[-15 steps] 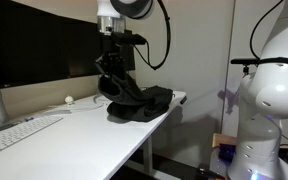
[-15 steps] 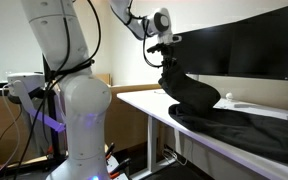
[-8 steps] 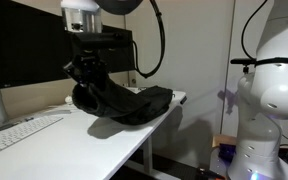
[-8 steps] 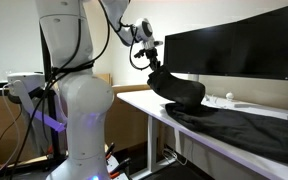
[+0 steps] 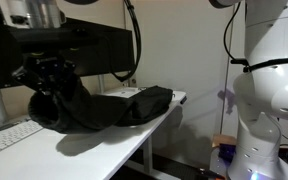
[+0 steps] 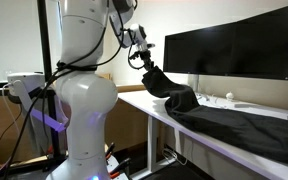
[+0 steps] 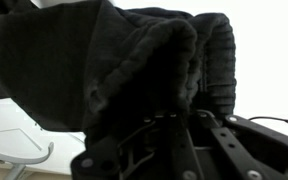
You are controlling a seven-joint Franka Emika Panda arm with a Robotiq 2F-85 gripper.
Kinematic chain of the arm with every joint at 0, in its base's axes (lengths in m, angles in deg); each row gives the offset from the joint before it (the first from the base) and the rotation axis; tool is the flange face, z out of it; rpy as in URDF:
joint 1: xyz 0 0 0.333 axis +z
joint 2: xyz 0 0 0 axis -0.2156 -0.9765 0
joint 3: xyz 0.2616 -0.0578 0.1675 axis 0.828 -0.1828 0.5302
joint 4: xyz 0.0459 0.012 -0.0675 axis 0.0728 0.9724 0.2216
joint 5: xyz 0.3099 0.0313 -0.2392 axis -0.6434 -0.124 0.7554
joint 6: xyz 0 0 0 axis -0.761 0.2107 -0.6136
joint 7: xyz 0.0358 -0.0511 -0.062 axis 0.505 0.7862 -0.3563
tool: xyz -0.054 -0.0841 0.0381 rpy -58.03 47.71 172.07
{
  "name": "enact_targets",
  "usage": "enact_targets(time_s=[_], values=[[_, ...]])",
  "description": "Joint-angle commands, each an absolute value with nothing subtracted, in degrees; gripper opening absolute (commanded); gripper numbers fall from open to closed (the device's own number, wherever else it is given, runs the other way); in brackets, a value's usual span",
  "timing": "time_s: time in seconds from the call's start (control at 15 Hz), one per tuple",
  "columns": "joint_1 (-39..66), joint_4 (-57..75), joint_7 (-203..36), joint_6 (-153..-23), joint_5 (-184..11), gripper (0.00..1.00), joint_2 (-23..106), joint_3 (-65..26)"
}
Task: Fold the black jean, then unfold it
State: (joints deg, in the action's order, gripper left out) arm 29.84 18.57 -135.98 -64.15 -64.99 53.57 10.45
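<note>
One gripper [image 6: 142,64], jaws clamped on the black jean [image 6: 234,125], holds a fold raised above the table [image 5: 104,140].

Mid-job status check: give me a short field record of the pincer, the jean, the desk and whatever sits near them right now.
pincer: shut on a bunched end of the black jean, held above the desk
black jean: one end lifted, the rest draped down onto the white desk
fold state: partly raised, not lying flat
keyboard: on the desk, beside the lifted end
monitor: at the back of the desk
wrist view: dark cloth fills most of the picture
</note>
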Motion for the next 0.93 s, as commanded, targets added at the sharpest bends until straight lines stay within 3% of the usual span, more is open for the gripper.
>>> enact_targets(time_s=[0.0,0.87], values=[[35.0,9.2,-136.7,-60.4,-62.1,0.08,46.5,8.5],[48.6,-11.3,-132.5,-50.7,-63.1,0.08,29.3,-0.1]])
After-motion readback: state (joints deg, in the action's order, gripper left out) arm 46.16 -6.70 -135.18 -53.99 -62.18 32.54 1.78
